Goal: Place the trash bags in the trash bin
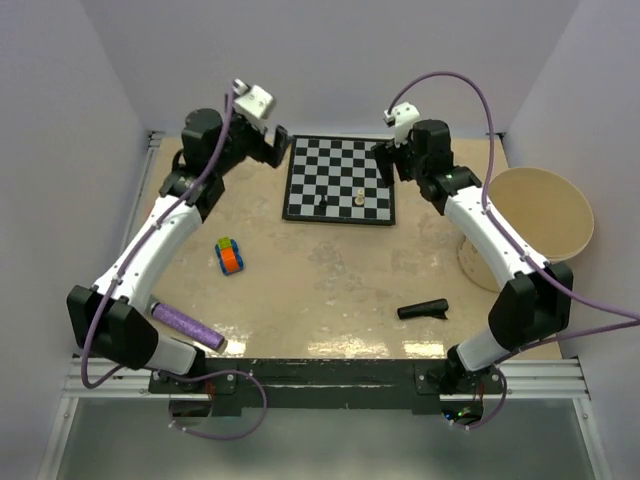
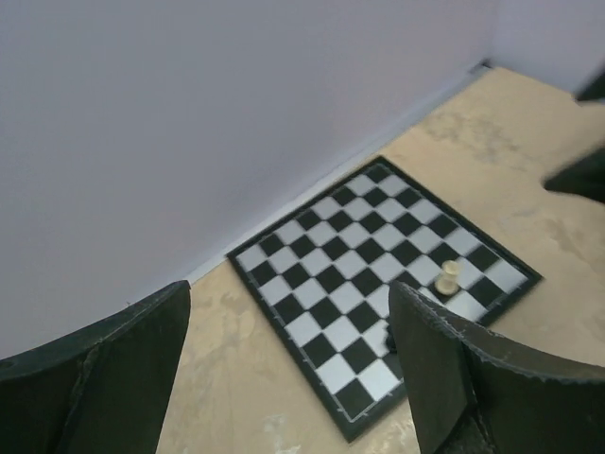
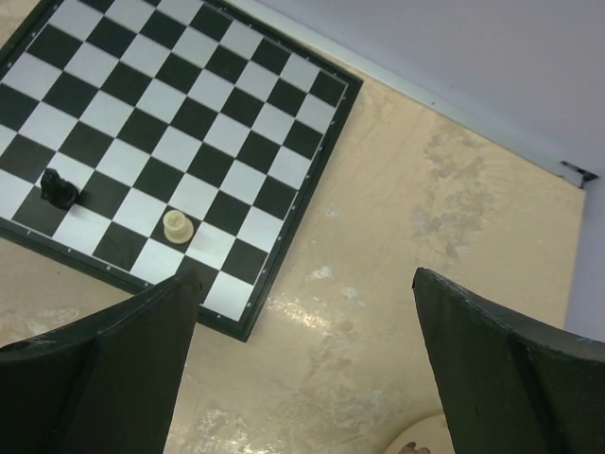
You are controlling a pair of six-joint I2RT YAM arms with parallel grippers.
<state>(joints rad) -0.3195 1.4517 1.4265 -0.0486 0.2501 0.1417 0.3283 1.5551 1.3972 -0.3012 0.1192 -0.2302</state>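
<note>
Trash bag (image 1: pixel 422 310), a black roll, lay on the table (image 1: pixel 330 280) near the right arm's base, apart from the trash bin (image 1: pixel 560 235) farther right. Beyond, left hand (image 2: pixel 288 312) and right hand (image 3: pixel 304 284) hung wide open by the chessboard (image 1: pixel 340 178), which bore what looked like two pieces.

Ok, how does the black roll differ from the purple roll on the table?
The black roll is shorter than the purple roll. The black roll lies at the near right, closer to the trash bin; the purple roll lies at the near left. Both lie flat on the table, untouched.
</note>
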